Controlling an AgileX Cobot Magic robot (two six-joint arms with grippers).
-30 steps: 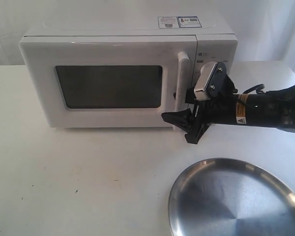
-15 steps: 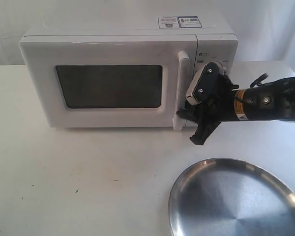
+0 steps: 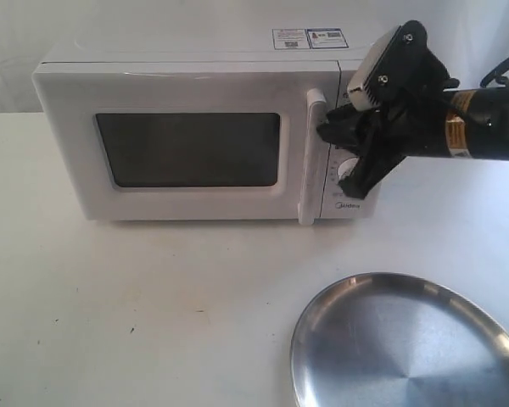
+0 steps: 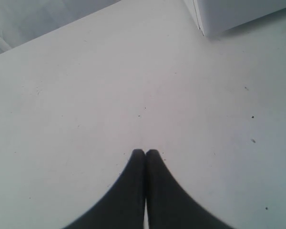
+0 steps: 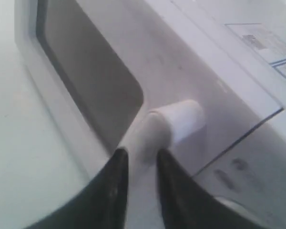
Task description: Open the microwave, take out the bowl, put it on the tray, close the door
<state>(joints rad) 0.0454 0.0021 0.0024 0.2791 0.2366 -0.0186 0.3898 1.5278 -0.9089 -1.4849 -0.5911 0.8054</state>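
Microwave (image 3: 187, 51) sits at twelve o'clock on the tabletop (image 3: 153, 297) with its door (image 3: 187, 148) shut, and the tray (image 3: 407, 339) lies at five o'clock. The right pincer (image 5: 140, 157) is narrowly parted beside the top of the handle (image 3: 314, 157). The left pincer (image 4: 145, 152) is pressed closed above the tabletop.

White microwave (image 3: 195, 51) stands upright, door (image 3: 187, 148) shut; shiny round steel tray (image 3: 407, 348) lies before it.
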